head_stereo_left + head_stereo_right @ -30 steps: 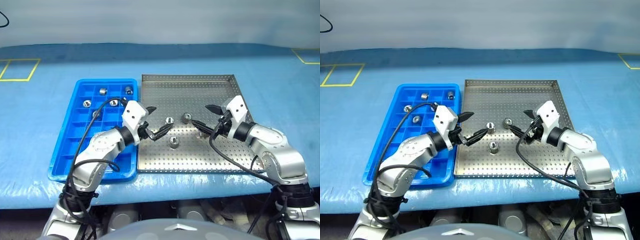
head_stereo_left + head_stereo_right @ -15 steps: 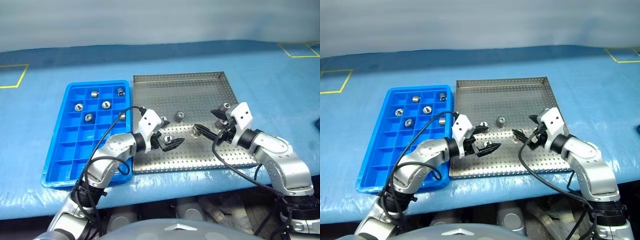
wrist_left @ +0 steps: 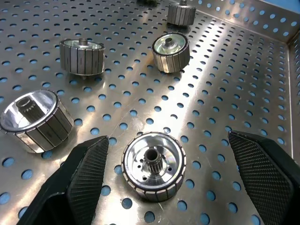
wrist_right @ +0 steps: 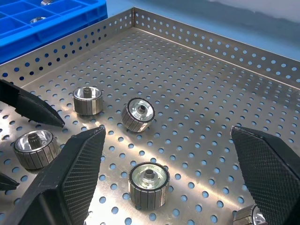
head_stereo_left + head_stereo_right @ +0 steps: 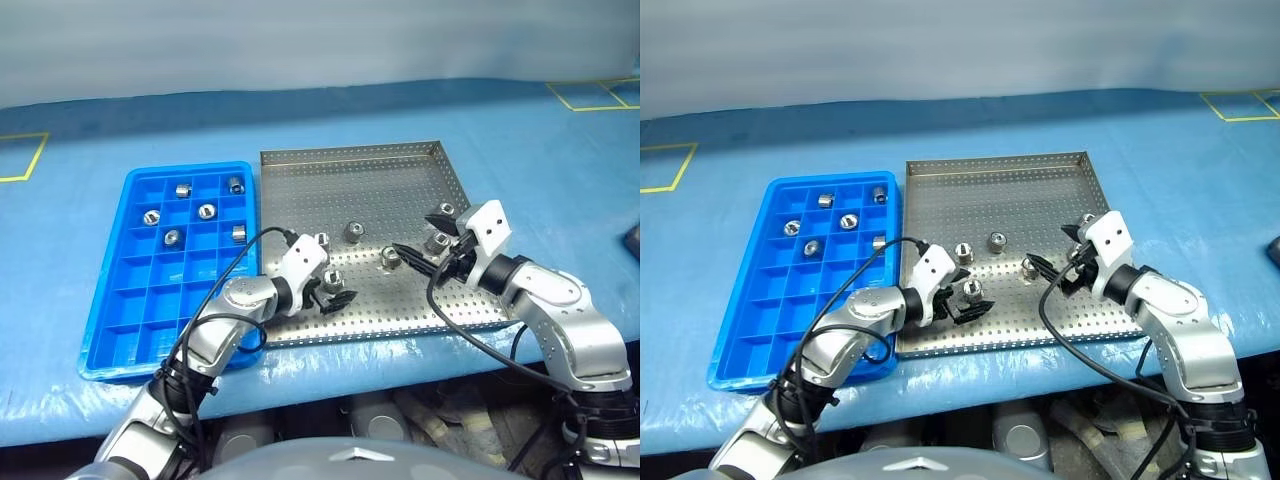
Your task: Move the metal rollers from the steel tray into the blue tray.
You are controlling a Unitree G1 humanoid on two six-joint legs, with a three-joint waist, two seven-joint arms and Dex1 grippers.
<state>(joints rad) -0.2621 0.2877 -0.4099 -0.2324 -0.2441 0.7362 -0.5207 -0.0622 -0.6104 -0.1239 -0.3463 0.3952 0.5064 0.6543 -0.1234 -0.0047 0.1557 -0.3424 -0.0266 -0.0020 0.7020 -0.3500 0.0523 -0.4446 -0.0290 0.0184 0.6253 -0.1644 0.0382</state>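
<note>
Straddling a roller (image 3: 153,165) near the steel tray's (image 5: 400,165) six-o'clock edge, the left tool (image 5: 331,287) stands wide, nothing held. The right tool (image 5: 415,245), also wide and empty, hovers toward three o'clock. A neighbouring roller (image 3: 36,120) sits just beside one finger (image 3: 86,173); closing carelessly could knock it. Six rollers lie in the blue tray (image 5: 130,310).

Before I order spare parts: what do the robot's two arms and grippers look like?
Both arms have rounded silver-grey shells with black joint rings. A white boxy housing sits at each wrist, and a loose black cable loops along each arm. The left gripper and right gripper each carry two black pointed fingers; seen close, the pads have a fine crosshatched texture.
</note>
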